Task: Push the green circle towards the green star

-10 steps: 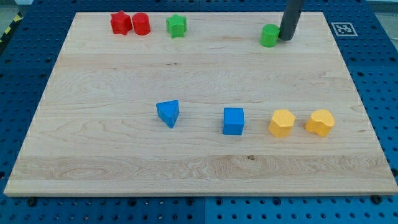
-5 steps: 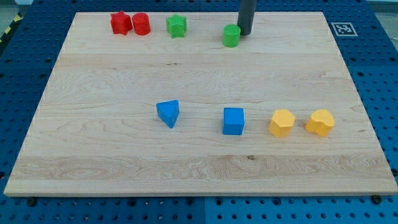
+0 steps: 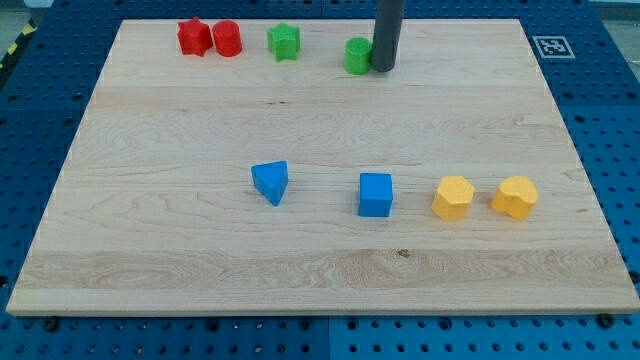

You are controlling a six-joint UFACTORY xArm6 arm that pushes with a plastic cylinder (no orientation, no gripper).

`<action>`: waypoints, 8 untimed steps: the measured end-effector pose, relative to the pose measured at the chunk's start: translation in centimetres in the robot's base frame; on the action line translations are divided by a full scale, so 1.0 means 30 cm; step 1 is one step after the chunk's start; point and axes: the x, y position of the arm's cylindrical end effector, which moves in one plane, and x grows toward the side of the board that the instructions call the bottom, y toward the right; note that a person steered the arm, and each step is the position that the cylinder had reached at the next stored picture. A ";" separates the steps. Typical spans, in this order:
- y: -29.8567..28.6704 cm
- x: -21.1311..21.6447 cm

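Now my tip [image 3: 384, 69] touches the green circle [image 3: 357, 56] on its right side, near the table's [image 3: 320, 260] top edge. I carry no pincer, only a rod, holding nothing. The green star [image 3: 284, 41] lies left, apart. Mid-push, I judge; next calls for a leftward shove, angled slightly up.

My tip [image 3: 384, 68] touching green circle [image 3: 357, 56] right; green star [image 3: 284, 41] left, apart

No readable txt; only b/w marker tag [image 3: 553, 46], board's top-right corner.
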 end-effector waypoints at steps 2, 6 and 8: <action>-0.066 0.000; -0.182 0.014; -0.182 0.032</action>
